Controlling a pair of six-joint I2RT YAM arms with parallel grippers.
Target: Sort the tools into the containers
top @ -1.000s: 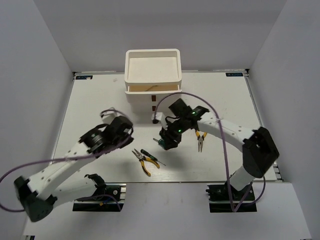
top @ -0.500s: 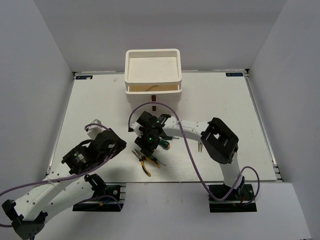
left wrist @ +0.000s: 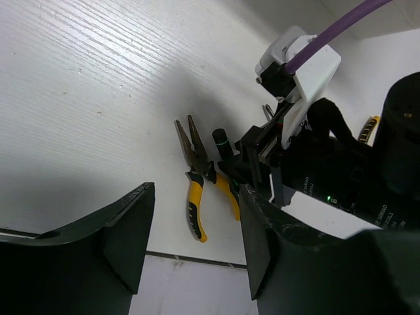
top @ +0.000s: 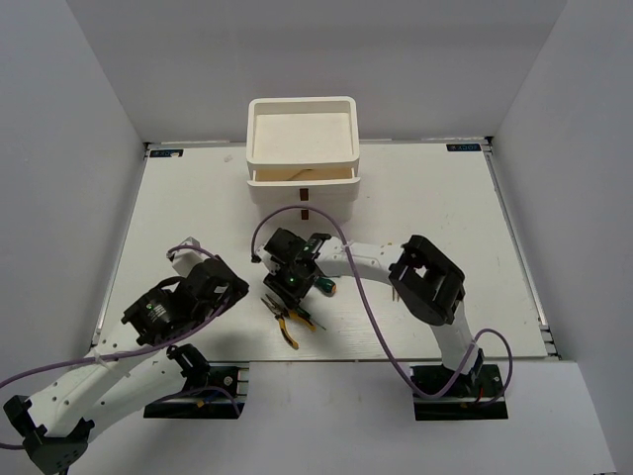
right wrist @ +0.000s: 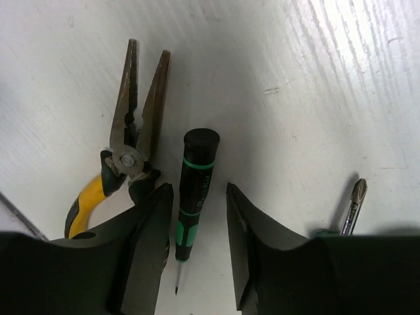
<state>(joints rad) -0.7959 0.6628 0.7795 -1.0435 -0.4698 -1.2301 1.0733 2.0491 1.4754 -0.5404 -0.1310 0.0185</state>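
Observation:
The white organizer [top: 302, 148] stands at the back centre, its tray top bare. My right gripper [top: 290, 287] is low over the table with its jaws open on either side of the thin dark-green screwdriver [right wrist: 193, 190], without closing on it. Yellow-handled pliers [right wrist: 131, 131] lie just left of that screwdriver and show in the top view [top: 288, 324]. A stubby green-handled screwdriver [top: 323, 285] lies to the right, its tip in the right wrist view [right wrist: 354, 200]. My left gripper [top: 213, 287] is open and empty, above the table left of the pliers [left wrist: 195, 197].
The organizer has two small brown drawer handles [top: 305, 203] on its front. The right arm [top: 425, 282] arches across the table's middle with its purple cable. The table's near edge [left wrist: 170, 256] runs just below the pliers.
My right gripper has swung left from the table's middle to over the thin screwdriver and pliers, then settled. My left arm has drawn back toward the near left.

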